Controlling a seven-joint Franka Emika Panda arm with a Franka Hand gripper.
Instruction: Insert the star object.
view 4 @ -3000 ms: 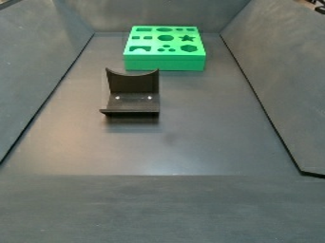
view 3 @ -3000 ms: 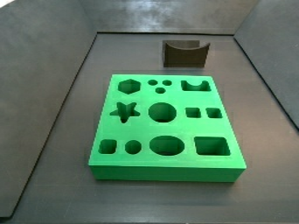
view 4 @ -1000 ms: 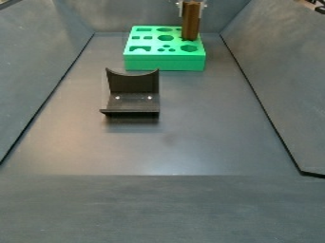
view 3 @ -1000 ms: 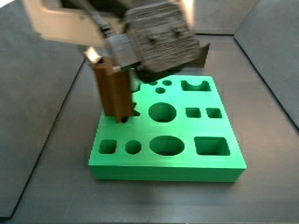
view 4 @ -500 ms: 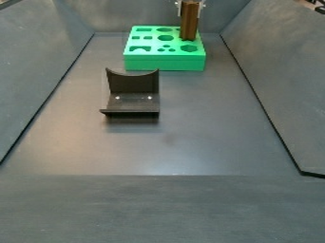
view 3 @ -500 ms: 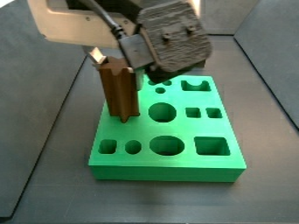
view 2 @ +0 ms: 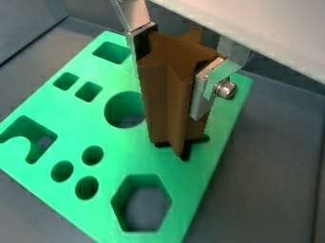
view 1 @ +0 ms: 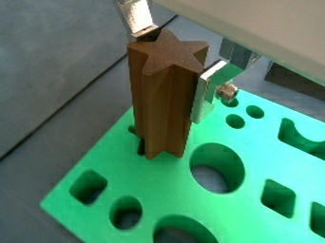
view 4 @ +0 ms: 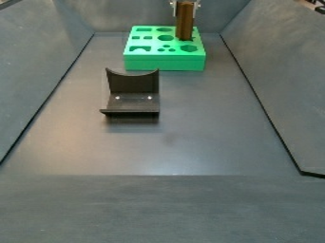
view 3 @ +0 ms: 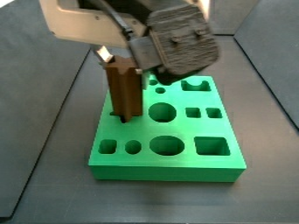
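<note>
The star object (view 3: 122, 87) is a tall dark-brown ridged peg. It stands upright between the fingers of my gripper (view 3: 121, 63), which is shut on its upper part. Its lower end is over the star-shaped hole (view 2: 193, 142) in the green board (view 3: 176, 166), but off to one side. All of the peg still stands above the board. Both wrist views show the peg (view 1: 162, 95) (view 2: 172, 90) with a silver finger (view 1: 210, 84) (view 2: 211, 78) pressed to its side. In a side view the peg (view 4: 184, 21) rises from the board (view 4: 165, 63) at the far end.
The board has several other holes: hexagon (view 2: 140, 204), round (view 3: 162, 111), oval (view 3: 169, 145) and square (view 3: 211, 145). The dark fixture (view 4: 131, 93) stands on the grey floor nearer the middle. Sloping grey walls (view 4: 273, 95) enclose the floor.
Three seconds ago the board stood alone; the gripper has since come in with the peg. Over the last second the peg has shifted slightly at the star hole.
</note>
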